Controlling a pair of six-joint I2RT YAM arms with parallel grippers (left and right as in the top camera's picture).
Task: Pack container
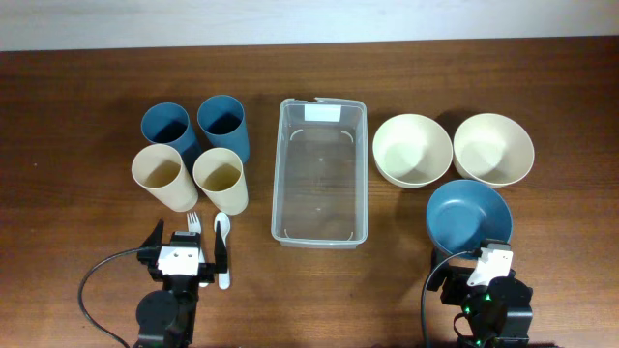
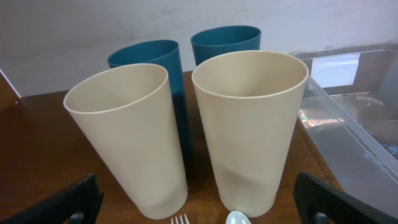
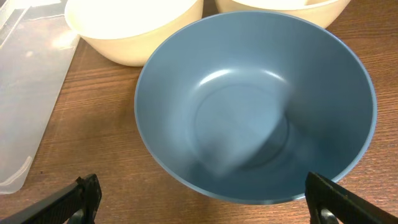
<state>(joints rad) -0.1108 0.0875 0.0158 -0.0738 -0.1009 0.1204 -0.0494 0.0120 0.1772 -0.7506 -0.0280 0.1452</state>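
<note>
The clear rectangular container [image 1: 320, 184] lies empty in the middle of the table, and its far left corner shows in the left wrist view. My left gripper [image 1: 186, 246] [image 2: 199, 205] stands open at the front left, facing two cream cups [image 2: 130, 137] [image 2: 249, 124], with nothing between its fingers. A white fork [image 1: 193, 222] and a white spoon [image 1: 222, 249] lie just ahead of it. At the front right my right gripper [image 1: 476, 253] [image 3: 205, 202] is open and empty, right in front of a blue bowl [image 3: 255, 106].
Two blue cups [image 1: 166, 126] [image 1: 223, 121] stand behind the cream cups [image 1: 160, 176] [image 1: 220, 178], left of the container. Two cream bowls [image 1: 412, 148] [image 1: 493, 148] sit right of it, beyond the blue bowl [image 1: 469, 215]. Black cables loop by both arm bases.
</note>
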